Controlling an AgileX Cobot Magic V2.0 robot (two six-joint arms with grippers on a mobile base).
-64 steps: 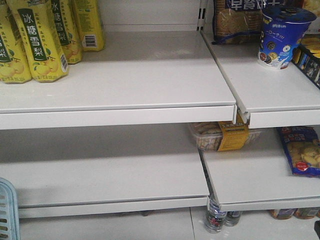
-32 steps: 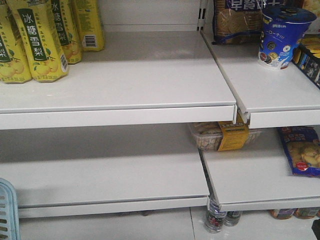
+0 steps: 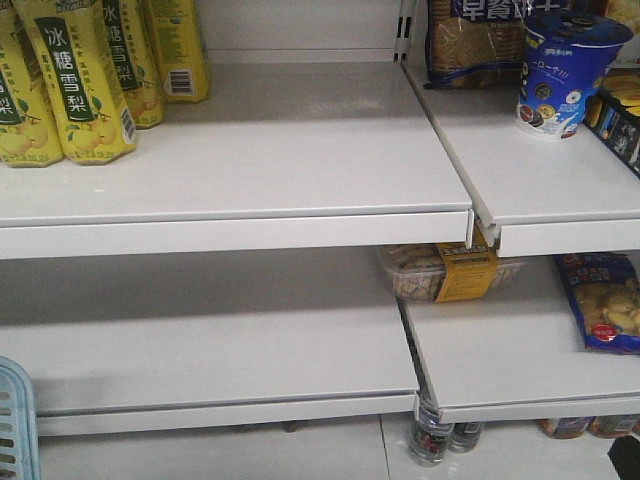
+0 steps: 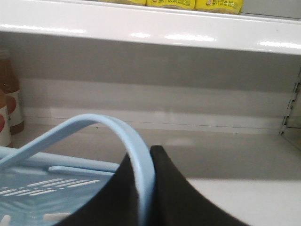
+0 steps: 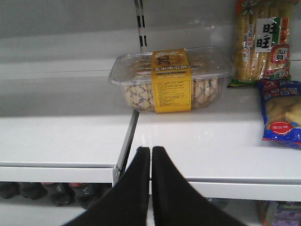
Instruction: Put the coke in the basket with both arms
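One white shelf unit (image 3: 250, 170) fills the front view. One pale blue basket (image 4: 42, 188) hangs with its thin handle (image 4: 136, 155) clamped in the left gripper (image 4: 149, 188). The right gripper (image 5: 150, 174) is pressed together, empty, before one clear biscuit box (image 5: 171, 80). Below, about four dark bottles (image 5: 51, 190) stand; whether these are coke, I cannot tell.

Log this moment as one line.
left gripper: shut on basket handle | right gripper: shut, empty, facing shelf | coke: not identified
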